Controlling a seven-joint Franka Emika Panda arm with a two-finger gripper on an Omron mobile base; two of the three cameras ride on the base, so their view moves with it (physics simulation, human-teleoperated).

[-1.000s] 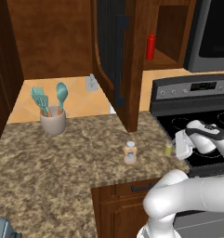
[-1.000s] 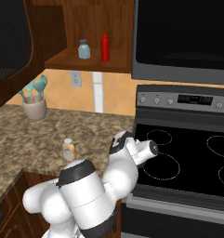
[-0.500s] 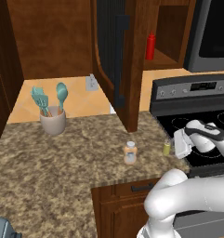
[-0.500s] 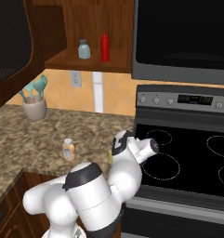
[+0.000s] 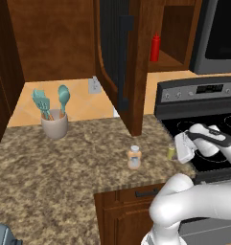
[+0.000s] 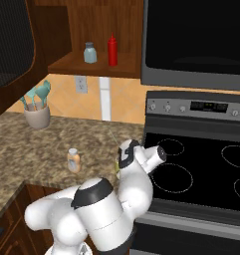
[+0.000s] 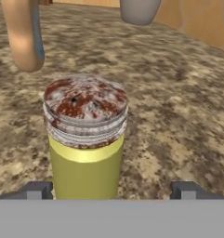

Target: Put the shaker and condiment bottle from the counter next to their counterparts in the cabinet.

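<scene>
In the hand view the gripper (image 7: 111,189) stands spread wide, one fingertip (image 7: 36,189) at each side of the yellow shaker (image 7: 85,139), not closed on it. The shaker stands upright on the granite counter (image 5: 64,162) near the stove edge (image 5: 170,153); a second ago the hand hid it in the right base view. The arm has drawn in lower toward it. Just left stands the tan condiment bottle (image 5: 133,157), unmoved. Farther back sits the utensil crock (image 5: 54,123). Beyond, in the open cabinet (image 6: 91,67), the red squeeze bottle (image 6: 112,50) stands beside a grey-capped jar (image 6: 90,52).
</scene>
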